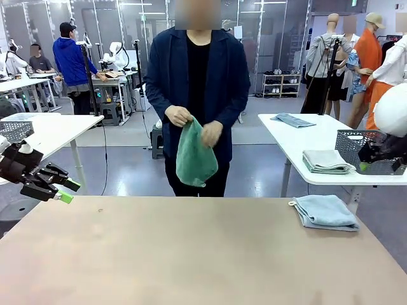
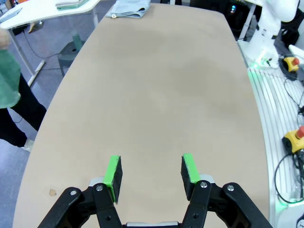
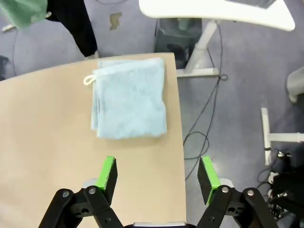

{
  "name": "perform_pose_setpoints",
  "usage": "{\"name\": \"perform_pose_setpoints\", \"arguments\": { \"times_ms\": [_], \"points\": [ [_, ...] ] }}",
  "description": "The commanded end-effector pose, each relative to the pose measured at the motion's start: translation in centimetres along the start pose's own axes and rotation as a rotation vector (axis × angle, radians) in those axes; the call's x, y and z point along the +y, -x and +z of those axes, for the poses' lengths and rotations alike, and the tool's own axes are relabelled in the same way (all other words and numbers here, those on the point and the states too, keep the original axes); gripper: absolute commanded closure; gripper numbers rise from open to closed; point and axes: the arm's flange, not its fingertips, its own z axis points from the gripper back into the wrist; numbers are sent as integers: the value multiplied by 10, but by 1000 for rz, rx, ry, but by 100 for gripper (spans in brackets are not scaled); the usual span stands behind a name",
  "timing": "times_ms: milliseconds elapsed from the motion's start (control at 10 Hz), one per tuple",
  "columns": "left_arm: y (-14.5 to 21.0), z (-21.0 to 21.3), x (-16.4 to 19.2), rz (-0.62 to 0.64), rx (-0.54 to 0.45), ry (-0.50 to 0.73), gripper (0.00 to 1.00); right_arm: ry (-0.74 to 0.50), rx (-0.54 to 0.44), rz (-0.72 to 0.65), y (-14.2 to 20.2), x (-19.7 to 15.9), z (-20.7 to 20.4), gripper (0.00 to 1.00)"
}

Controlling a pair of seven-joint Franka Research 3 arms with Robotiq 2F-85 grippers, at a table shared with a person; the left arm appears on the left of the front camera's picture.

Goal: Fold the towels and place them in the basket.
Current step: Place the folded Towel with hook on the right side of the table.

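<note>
Left claw (image 2: 152, 171): jaws apart, empty, at the table's (image 1: 191, 254) 9 o'clock end.
Green towel (image 1: 195, 155): limp, unfolded, held by the person (image 1: 197, 70) at 12 o'clock, off the table.
Blue towel (image 3: 130, 97): folded flat, white loop at one corner, at the table's 2 o'clock corner.
Right claw (image 3: 159, 173): wide open, empty, above the towel's near edge.
Step, likely: pinch all layers at the fold so it holds, then lift toward the basket (image 1: 351, 141) at 3 o'clock.

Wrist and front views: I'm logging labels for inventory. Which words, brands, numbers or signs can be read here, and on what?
No text can be read in any view.
pale blue towel: no legible label or print shows.
green towel: plain, no print.
yellow stop-button box: any marking is too small to read.
</note>
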Motion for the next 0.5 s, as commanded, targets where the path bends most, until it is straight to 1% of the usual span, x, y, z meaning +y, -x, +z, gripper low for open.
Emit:
{"name": "perform_pose_setpoints", "arguments": {
  "times_ms": [0, 100, 300, 400],
  "points": [
    [0, 0, 0, -3, -4, 0, 35, 8, 27, -25, 25, 19, 36, 15],
    [0, 0, 0, -3, -4, 0, 35, -4, 15, 0, 39, 26, 62, 15],
    [0, 0, 0, -3, -4, 0, 35, 23, -1, 7, 51, 29, 81, 15],
    [0, 0, 0, -3, -4, 0, 35, 29, -4, 8, 53, 29, 82, 15]
  ]
}}
